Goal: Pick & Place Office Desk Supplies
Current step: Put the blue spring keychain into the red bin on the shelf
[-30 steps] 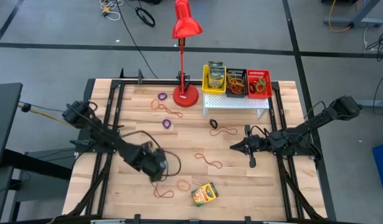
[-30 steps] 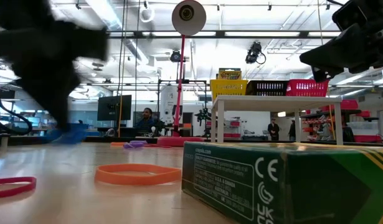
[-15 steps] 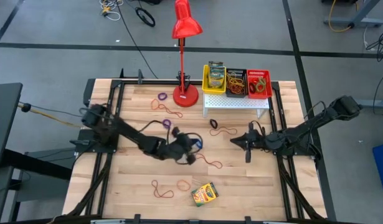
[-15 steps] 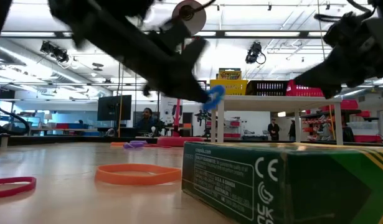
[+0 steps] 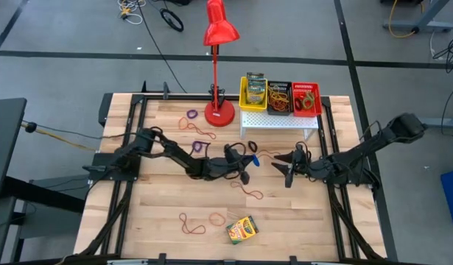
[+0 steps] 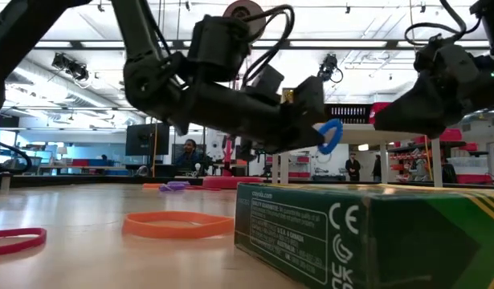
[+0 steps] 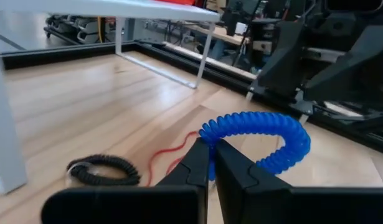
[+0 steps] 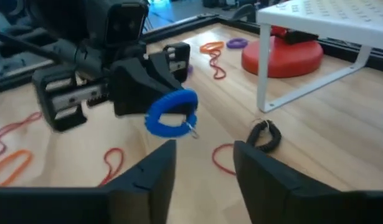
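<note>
Crayon boxes: 1 on table (image 5: 241, 229), 1 binned (image 5: 255, 90).

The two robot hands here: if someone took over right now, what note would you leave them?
Left hand: shut on a blue coil band, held in the air at mid-table, facing the right hand.
Right hand: open, just short of the band, not touching it.
Sorted: yellow bin holds crayon boxes; black bin and red bin hold bands.
Left: crayon box at the near edge, black coil by the white stand, and loose bands across the table.
</note>
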You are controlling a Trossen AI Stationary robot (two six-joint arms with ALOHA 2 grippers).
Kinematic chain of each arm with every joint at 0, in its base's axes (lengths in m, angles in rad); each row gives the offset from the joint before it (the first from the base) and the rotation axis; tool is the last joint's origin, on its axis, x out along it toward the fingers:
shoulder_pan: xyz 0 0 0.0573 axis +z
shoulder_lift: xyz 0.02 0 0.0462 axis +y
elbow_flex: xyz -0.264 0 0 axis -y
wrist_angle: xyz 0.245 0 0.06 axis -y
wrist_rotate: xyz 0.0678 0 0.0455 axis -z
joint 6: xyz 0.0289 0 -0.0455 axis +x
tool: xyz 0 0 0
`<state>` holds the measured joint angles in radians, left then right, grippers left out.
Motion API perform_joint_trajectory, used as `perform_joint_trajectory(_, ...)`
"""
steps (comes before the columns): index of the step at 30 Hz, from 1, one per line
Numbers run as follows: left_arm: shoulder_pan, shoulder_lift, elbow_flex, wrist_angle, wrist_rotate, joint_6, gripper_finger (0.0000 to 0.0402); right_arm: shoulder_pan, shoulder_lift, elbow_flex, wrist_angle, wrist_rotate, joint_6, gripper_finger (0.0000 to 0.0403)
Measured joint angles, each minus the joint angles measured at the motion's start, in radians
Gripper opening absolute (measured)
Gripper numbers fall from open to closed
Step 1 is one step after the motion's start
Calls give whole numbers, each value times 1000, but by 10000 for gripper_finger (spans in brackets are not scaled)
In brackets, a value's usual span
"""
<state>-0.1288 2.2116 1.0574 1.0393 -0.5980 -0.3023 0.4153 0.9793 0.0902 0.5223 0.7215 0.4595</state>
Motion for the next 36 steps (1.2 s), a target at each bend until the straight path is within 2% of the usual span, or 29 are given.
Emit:
perform_joint_trajectory(6, 5, 1, 46, -78, -10, 9, 14, 0, 142, 24, 140, 1, -7, 205)
perform_joint_trajectory(15, 3, 1, 52, -86, -15, 12, 14, -20, 351, 169, 135, 27, -31, 193)
perform_joint_trajectory(21, -5, 1, 52, -87, -15, 30, 14, -81, 430, 223, 120, 8, -19, 147)
perform_joint_trajectory(28, -16, 1, 52, -87, -19, 44, 24, -108, 448, 232, 113, -49, -31, 50)
perform_joint_trajectory(30, -21, 1, 52, -88, -14, 57, 37, -103, 448, 231, 112, -49, -34, 27)
perform_joint_trajectory(36, -51, -37, 47, -175, -14, 127, 110, -79, 436, 230, 95, -69, -36, 29)
